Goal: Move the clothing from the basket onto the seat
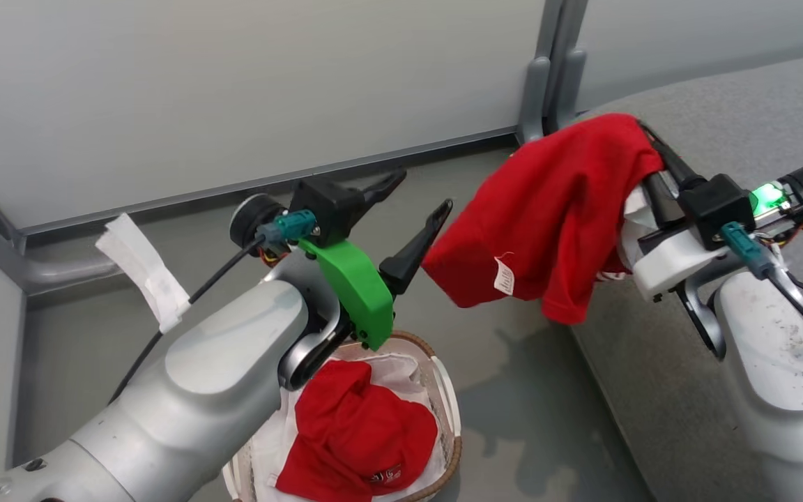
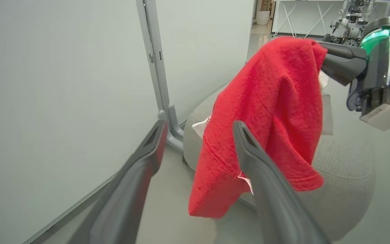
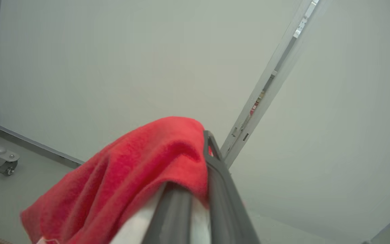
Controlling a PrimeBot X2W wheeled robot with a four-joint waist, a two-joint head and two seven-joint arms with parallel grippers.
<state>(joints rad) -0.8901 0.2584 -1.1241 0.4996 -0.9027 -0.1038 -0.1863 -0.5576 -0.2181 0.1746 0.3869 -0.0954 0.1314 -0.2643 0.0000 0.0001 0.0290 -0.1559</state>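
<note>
The right claw was clenched on a red garment. The cloth lay draped over one dark finger and hid its tip, and from there it hung down and to the left. It hung over the rounded left edge of the grey seat and partly over the floor. I could not tell whether its hem touched the cushion. A small white label dangled from its lower edge.

The left claw stood spread wide and empty. Its fingers pointed right, toward the hanging garment, with the nearer tip just beside the cloth but apart from it. This claw hovered above the far rim of the basket.

In the basket a second red garment lay crumpled on the white liner, with a small printed mark at its near edge. The basket stood on the floor to the left of the seat, well below both claws.

The head view took in the basket and both arms. The left wrist view looked between its parted fingers at the garment with the seat's rounded corner behind it, and caught another robot far off in the room. The right wrist view showed the cloth bunched over one of its own closed fingers, with the pale wall panel behind and a caster wheel at the far left.
</note>
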